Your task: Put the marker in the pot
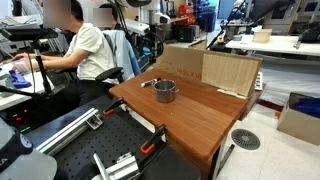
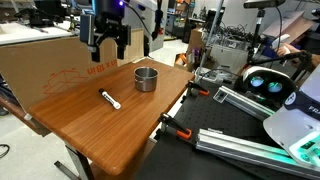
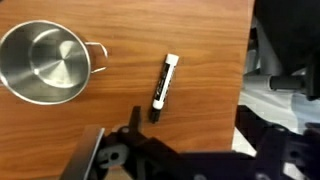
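The marker (image 3: 163, 85), dark with a white barrel, lies flat on the wooden table (image 3: 200, 50). It also shows in both exterior views (image 2: 110, 99) (image 1: 147, 84). The silvery pot (image 3: 45, 65) stands upright and empty a short way from it, with its short handle towards the marker. The pot also shows in both exterior views (image 2: 146, 78) (image 1: 165, 92). My gripper (image 2: 105, 40) hangs high above the table, open and empty. In the wrist view its dark fingers (image 3: 200, 128) sit at the bottom edge, well above the marker.
A large cardboard box (image 1: 215, 68) stands along the table's back edge, behind the pot. A seated person (image 1: 85, 50) works at a desk beyond the table. Orange-handled clamps (image 2: 178, 128) and metal rails (image 2: 250, 145) lie past the table's edge.
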Robot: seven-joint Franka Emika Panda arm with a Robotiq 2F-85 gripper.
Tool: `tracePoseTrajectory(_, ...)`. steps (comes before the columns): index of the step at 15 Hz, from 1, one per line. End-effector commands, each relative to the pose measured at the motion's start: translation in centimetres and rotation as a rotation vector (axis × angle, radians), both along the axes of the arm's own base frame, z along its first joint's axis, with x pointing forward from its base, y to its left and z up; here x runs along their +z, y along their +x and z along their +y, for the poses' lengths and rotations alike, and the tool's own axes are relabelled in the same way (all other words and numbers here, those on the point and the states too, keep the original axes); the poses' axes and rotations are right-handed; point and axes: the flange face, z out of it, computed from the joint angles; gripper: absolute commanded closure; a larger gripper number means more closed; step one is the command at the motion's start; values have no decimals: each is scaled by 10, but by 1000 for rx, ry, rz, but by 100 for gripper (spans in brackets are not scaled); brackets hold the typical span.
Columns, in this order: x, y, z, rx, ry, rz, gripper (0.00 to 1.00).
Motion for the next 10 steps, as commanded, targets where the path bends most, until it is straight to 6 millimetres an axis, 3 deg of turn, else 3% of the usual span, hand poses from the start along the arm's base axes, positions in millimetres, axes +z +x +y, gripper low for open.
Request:
tracePoseTrajectory(1, -28, 15, 12, -33, -34, 27, 0)
tracePoseTrajectory(10, -96, 31, 35, -229, -78, 67, 0)
